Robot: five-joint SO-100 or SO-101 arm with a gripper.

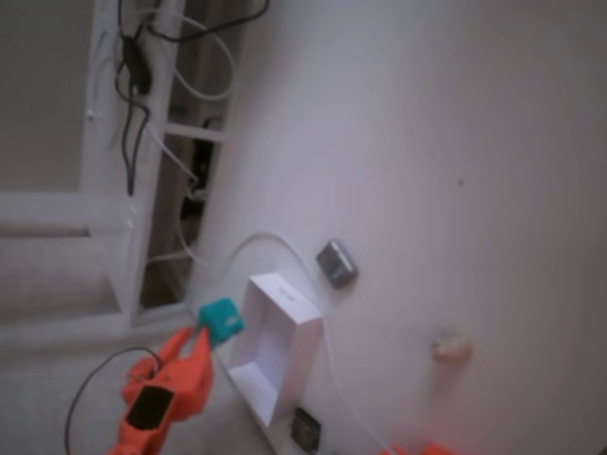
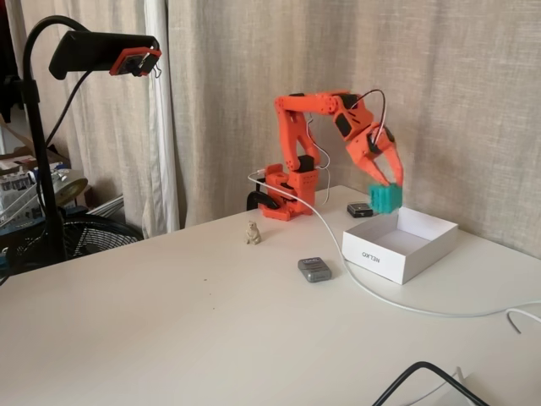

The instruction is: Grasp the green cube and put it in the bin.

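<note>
My orange gripper (image 2: 387, 183) is shut on the green cube (image 2: 386, 200), a small teal block held in the air. In a fixed view the cube hangs just above the back left rim of the bin (image 2: 397, 262), a white open-topped box. In the other fixed view the gripper (image 1: 203, 334) comes in from the lower left, and the cube (image 1: 224, 318) sits just left of the bin's (image 1: 302, 355) long wall. Nothing shows inside the bin.
A small grey block (image 2: 314, 270) lies in front of the bin, beside a white cable (image 2: 380, 298). A beige figurine (image 2: 252, 233) stands near the arm base (image 2: 283, 199). A dark flat item (image 2: 359, 209) lies behind the bin. A camera stand (image 2: 38, 152) rises at left.
</note>
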